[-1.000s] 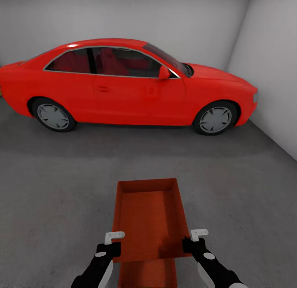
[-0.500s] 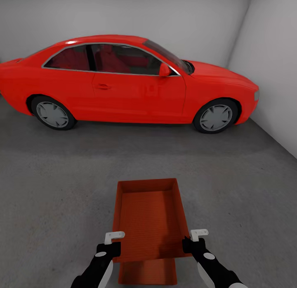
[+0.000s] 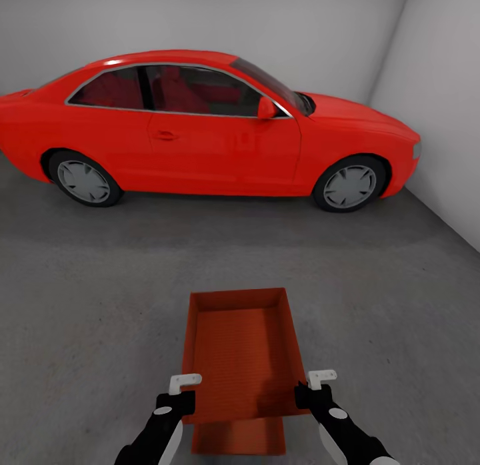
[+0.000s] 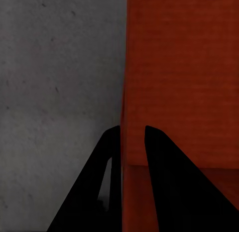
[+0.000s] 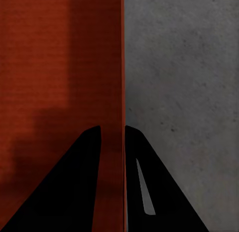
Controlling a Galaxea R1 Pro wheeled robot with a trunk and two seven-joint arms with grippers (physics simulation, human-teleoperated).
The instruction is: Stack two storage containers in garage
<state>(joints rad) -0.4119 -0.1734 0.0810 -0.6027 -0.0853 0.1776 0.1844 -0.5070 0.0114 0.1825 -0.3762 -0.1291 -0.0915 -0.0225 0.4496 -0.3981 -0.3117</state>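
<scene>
**Upper bin nearly over the lower one**

In the lower centre of the head view we hold the upper container (image 3: 241, 348) by its side walls: our left gripper (image 4: 132, 137) pinches the left wall, our right gripper (image 5: 112, 135) pinches the right. Over the last second the lower container (image 3: 239, 437) has slid slightly up the frame, the car (image 3: 200, 128) too. We judge we are sinking toward the floor (image 3: 87, 305), lining up the stack.
</scene>
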